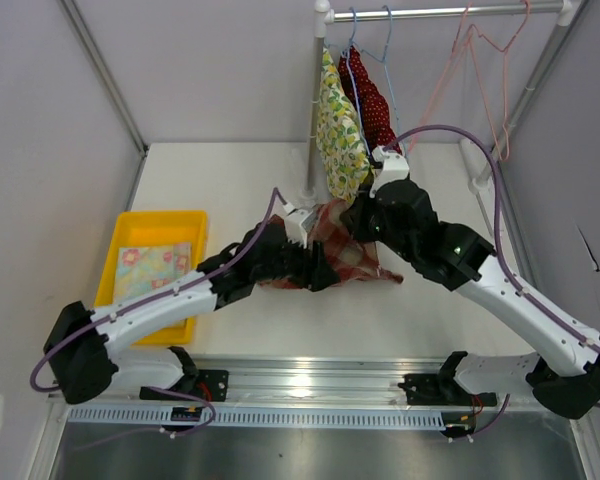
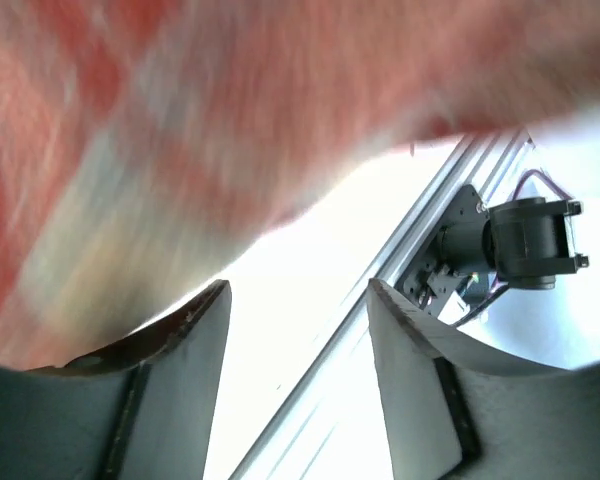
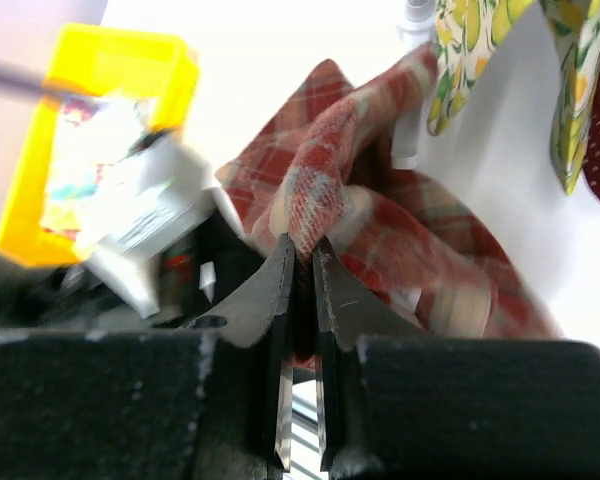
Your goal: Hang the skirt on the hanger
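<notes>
A red plaid skirt [image 1: 348, 243] lies bunched at mid-table, partly lifted. My right gripper [image 3: 303, 247] is shut on a raised fold of the skirt [image 3: 375, 190]; from above it sits at the skirt's upper right [image 1: 365, 217]. My left gripper [image 2: 298, 290] is open with nothing between its fingers, and the blurred skirt [image 2: 180, 120] hangs just above its left fingertip. From above, the left gripper [image 1: 317, 270] is tucked at the skirt's lower left edge. Empty pink wire hangers [image 1: 480, 55] hang on the rail at the back right.
Two blue hangers [image 1: 368, 45] on the rail carry a lemon-print garment [image 1: 338, 125] and a red dotted one [image 1: 375, 105], close behind the skirt. The rack post [image 1: 315, 100] stands beside them. A yellow bin [image 1: 155, 222] holding a floral cloth [image 1: 155, 268] sits left.
</notes>
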Controlling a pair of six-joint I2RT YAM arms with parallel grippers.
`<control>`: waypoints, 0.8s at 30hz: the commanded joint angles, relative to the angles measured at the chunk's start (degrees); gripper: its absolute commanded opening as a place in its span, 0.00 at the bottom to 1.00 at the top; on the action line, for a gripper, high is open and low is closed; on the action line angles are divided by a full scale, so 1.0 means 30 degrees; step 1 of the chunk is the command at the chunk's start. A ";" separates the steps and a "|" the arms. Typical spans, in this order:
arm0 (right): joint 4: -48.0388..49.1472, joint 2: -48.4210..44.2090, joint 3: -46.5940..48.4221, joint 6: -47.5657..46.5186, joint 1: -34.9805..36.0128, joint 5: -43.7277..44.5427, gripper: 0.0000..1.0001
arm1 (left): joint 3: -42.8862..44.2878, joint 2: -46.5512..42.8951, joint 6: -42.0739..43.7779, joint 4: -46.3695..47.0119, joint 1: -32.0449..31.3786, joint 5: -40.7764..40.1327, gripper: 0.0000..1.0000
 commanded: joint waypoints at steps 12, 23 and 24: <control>-0.2159 0.4573 0.7758 -0.1801 0.1817 0.2391 0.00 | -0.7705 -0.5466 -0.0464 0.7775 -0.6015 -1.1186 0.65; -0.4622 0.9408 1.4614 -0.2739 0.4545 0.5060 0.00 | -0.6037 -0.3211 -0.1104 0.7781 -1.0417 -2.0563 0.80; -0.4913 0.9903 1.5314 -0.2710 0.4575 0.5061 0.00 | -0.5774 -0.3092 -0.1658 0.7140 -1.0942 -2.1671 0.82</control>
